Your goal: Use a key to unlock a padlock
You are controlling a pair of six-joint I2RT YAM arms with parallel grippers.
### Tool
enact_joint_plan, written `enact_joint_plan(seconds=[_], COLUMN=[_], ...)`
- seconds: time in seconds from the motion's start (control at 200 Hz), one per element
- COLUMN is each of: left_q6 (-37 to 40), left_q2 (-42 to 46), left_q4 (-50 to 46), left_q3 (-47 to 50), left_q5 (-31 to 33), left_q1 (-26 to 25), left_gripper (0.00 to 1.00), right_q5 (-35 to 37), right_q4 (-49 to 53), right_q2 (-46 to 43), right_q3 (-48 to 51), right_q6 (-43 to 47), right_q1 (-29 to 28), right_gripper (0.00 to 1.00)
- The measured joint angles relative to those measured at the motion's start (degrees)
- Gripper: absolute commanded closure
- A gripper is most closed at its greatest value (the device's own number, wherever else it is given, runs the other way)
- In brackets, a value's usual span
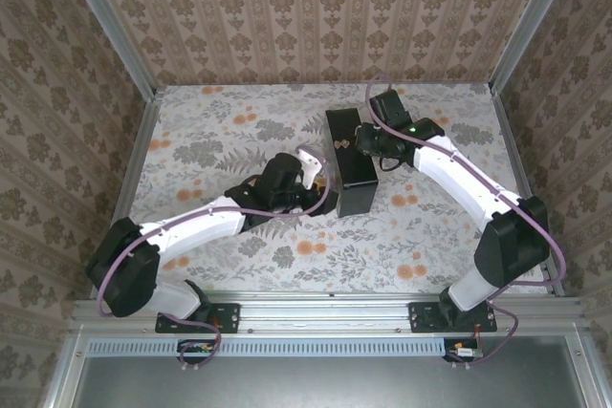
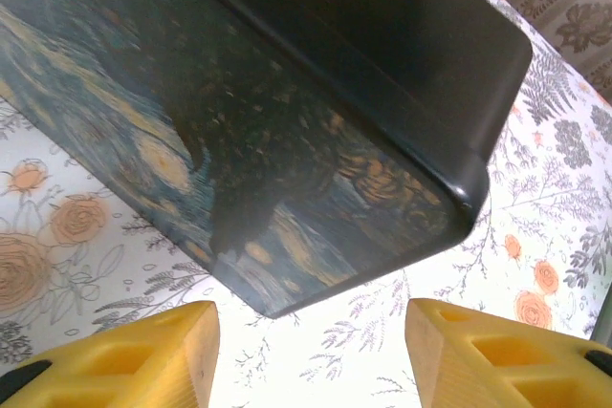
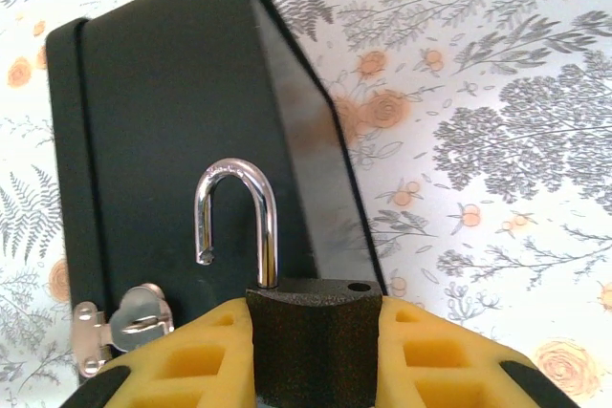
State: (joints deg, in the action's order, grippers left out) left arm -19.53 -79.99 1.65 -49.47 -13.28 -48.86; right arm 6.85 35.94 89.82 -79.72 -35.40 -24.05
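The table cover (image 1: 220, 131) is white, printed with grey ferns and leaves and small orange roses. The walls (image 1: 316, 7) wear beige paper with brown damask sprigs in stripes. The box (image 1: 349, 164) is plain black on top (its glossy side, seen from the left wrist, is mottled dull orange and blue-grey) with a silver hasp (image 3: 129, 322). The padlock (image 3: 311, 341) has a speckled black body and a shiny silver shackle (image 3: 236, 212). The fingers (image 2: 134, 355) are yellow, the arms (image 1: 206, 222) white with black joints, and the cables (image 1: 555, 260) purple.

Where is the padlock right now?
In the right wrist view, the padlock is clamped between the yellow fingers of the right gripper, shackle open, in front of the black box and just right of its silver hasp.
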Motion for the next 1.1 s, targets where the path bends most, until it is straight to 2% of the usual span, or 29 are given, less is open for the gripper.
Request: enact_joint_plan(seconds=[0.295, 0.425, 0.59, 0.78, 0.895, 1.005, 1.1], left_q6=[0.0, 0.0, 0.0, 0.0, 0.0, 0.0, 0.0], left_q2=[5.0, 7.0, 9.6, 11.6, 12.9, 13.8, 14.3], left_q4=[-1.4, -3.1, -5.6, -7.5, -8.4, -9.4, -9.8], left_q3=[0.0, 0.5, 0.8, 0.9, 1.7, 2.2, 2.2], left_q5=[-0.4, -0.2, 0.6, 1.3, 1.5, 1.6, 1.6], left_q1=[4.6, 7.2, 10.3, 12.3, 13.0, 13.4, 14.1], left_gripper=[0.43, 0.43, 0.43, 0.43, 0.43, 0.43, 0.43], right_q5=[-0.9, -1.2, -1.3, -1.3, -1.3, -1.3, -1.2], right_q4=[1.1, 1.6, 1.5, -0.5, -1.6, -1.7, -1.3], right_q2=[-8.6, -11.0, -10.5, -4.8, -2.1, -0.6, -0.2], right_q3=[6.3, 12.6, 21.0, 23.1, 23.1, 23.1, 23.1], right_q6=[0.9, 1.1, 1.1, 1.6, 2.3, 2.8, 3.8], right_q1=[7.3, 11.3, 13.9, 14.4, 14.6, 14.8, 14.8], right_gripper=[0.94, 0.88, 0.86, 0.84, 0.70, 0.63, 0.52])
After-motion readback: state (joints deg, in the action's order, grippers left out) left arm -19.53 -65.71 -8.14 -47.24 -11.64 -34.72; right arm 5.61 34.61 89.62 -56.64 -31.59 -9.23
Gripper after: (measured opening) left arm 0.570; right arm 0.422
